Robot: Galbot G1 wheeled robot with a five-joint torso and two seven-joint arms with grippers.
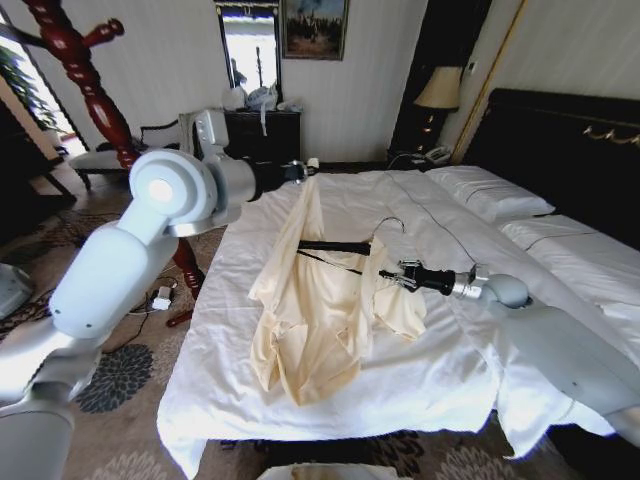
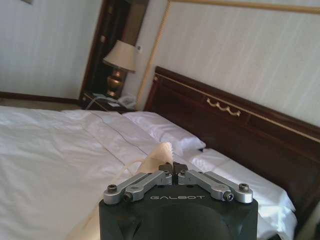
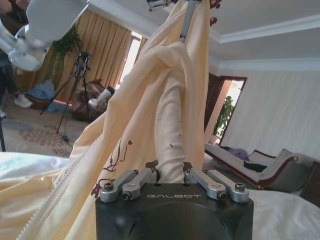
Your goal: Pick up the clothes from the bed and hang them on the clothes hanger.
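The clothes [image 1: 325, 300] sit mid-frame in the head view, one cream silky garment. Its upper end is pulled up into a taut strip toward the upper middle; the rest lies bunched on the bed [image 1: 240, 330].

My left gripper [image 1: 305, 170] is at the top of that strip, just above centre. In the left wrist view its fingers [image 2: 159, 176] are closed narrow on a fold of cream cloth [image 2: 159, 152]. My right gripper [image 1: 392, 275] is right of centre at the garment's edge. In the right wrist view it is pinched on a twisted rope of fabric [image 3: 172, 150] rising straight from the jaws. So both hands hold the garment.

The clothes hanger [image 1: 85, 75] is mid-frame, over the bed and lying across the garment.

Risks as I judge them:
- Silky cloth and narrow pinches: either grip could slide out once weight comes on.
- The bulk is still on the duvet, so it may drag the bedding or swing and tangle when lifted.
- The two arms pulling apart could strain the zip edge [image 3: 45, 205].
- The stand is tall with knobbed pegs [image 1: 108, 30]: a drooping hem may snag, or the cloth may miss a peg.
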